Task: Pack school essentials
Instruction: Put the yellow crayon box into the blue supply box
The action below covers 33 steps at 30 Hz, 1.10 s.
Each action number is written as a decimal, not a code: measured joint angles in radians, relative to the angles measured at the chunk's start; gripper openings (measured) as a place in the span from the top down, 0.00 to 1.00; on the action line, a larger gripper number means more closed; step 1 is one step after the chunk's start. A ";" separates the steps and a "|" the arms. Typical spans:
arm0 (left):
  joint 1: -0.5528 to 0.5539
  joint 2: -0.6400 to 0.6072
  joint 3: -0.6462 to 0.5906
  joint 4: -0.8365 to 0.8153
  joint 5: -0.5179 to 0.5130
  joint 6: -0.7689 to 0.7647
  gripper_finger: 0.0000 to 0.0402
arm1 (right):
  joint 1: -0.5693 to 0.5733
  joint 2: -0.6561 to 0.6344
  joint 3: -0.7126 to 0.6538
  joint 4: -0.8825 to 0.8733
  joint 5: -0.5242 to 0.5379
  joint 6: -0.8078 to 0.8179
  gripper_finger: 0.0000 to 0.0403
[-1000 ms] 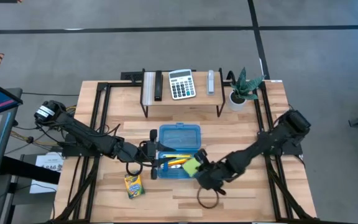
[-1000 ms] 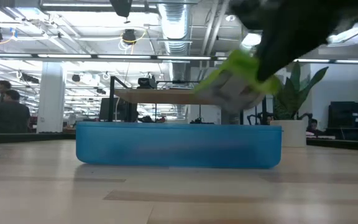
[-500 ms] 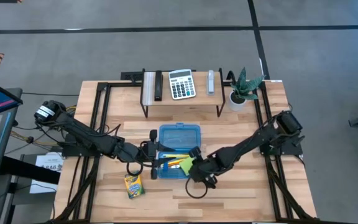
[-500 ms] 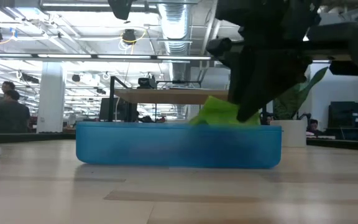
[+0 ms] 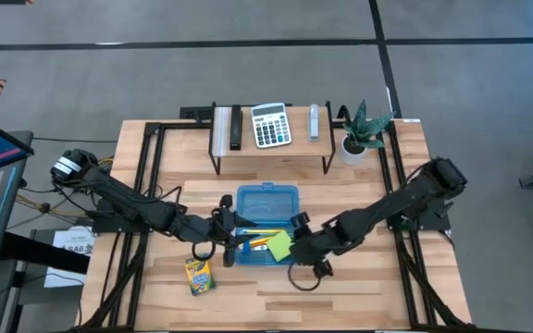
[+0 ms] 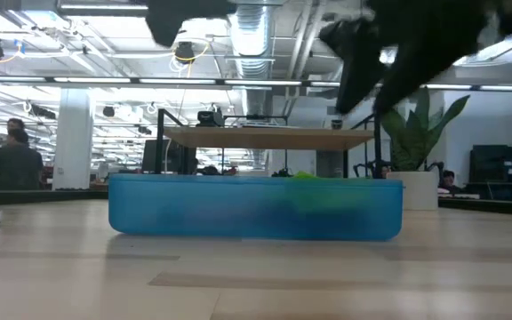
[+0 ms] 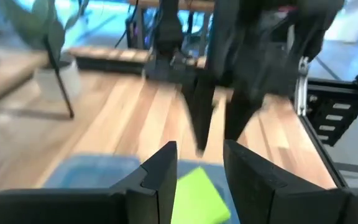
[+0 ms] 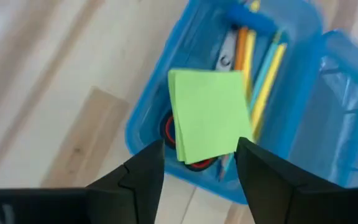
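Observation:
An open blue box (image 5: 265,229) stands mid-table with its lid (image 5: 268,198) folded back toward the far edge. In it the lime-green sticky-note pad (image 8: 209,115) lies flat on the red-handled scissors (image 8: 178,142), beside the yellow pencils (image 8: 265,68). My right gripper (image 8: 201,149) hangs open just above the box's right end (image 5: 296,242), clear of the pad. Over the box's left end my left gripper (image 5: 232,231) has its fingers (image 7: 164,167) a little apart with nothing between them. The yellow-green crayon box (image 5: 198,275) lies flat on the table near the front.
A raised shelf (image 5: 271,146) along the far edge carries a white-grey calculator (image 5: 271,125) and black and grey bars. A potted plant (image 5: 357,134) stands at its right. Bare wood lies in front of the box and at the table's right.
My right gripper carried the sticky-note pad leftward and down over the box's right end, then opened and let go. The pad, tilted above the rim before, now lies flat inside the box. The gripper has since drawn up and back to the right.

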 joint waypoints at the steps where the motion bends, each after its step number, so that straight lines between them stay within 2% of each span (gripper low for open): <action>1: 0.000 -0.002 0.000 -0.018 -0.001 -0.031 0.71 | 0.000 -0.029 -0.008 0.001 -0.005 0.010 0.48; 4: -0.006 -0.005 0.000 -0.102 -0.036 -0.123 0.71 | 0.001 -0.118 -0.061 0.052 -0.009 0.032 0.51; 12: -0.045 -0.007 0.000 -0.310 -0.123 -0.373 0.71 | -0.001 -0.382 -0.324 0.297 -0.010 0.070 0.54; 18: -0.071 -0.007 0.000 -0.515 -0.133 -0.667 0.71 | 0.000 -0.529 -0.473 0.501 -0.009 0.055 0.54; 24: -0.128 -0.007 0.000 -0.732 -0.124 -1.006 0.71 | -0.023 -0.582 -0.525 0.604 -0.008 -0.017 0.54; 33: -0.252 0.000 0.000 -0.878 -0.125 -1.375 0.71 | -0.113 -0.573 -0.526 0.692 -0.009 -0.157 0.55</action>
